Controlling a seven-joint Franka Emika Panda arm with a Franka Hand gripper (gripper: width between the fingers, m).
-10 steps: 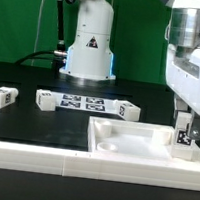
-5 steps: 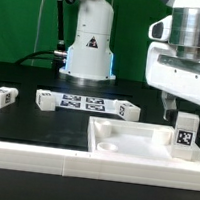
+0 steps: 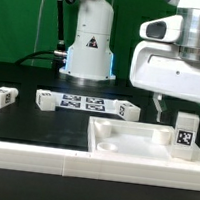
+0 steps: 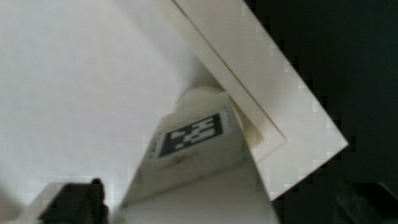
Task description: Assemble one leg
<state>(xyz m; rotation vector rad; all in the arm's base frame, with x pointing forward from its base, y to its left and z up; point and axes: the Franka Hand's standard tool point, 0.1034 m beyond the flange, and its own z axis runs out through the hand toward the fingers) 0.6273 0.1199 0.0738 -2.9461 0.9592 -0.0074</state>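
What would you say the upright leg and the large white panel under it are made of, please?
The leg looks like matte white plastic: smooth, uniform faces, with a printed black-and-white tag that seems a flat sticker. The panel also appears to be white moulded plastic, judging by its rounded recesses and soft, even sheen; painted wood cannot be ruled out.

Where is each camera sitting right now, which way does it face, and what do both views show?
Exterior view: low at the table edge, facing the arm's base; the fingers hang above the white panel, apart from the upright leg; three loose legs and the marker board behind.
Wrist view: on the wrist, looking down the dark fingers at the leg and panel.
Shared: leg, panel, fingers.
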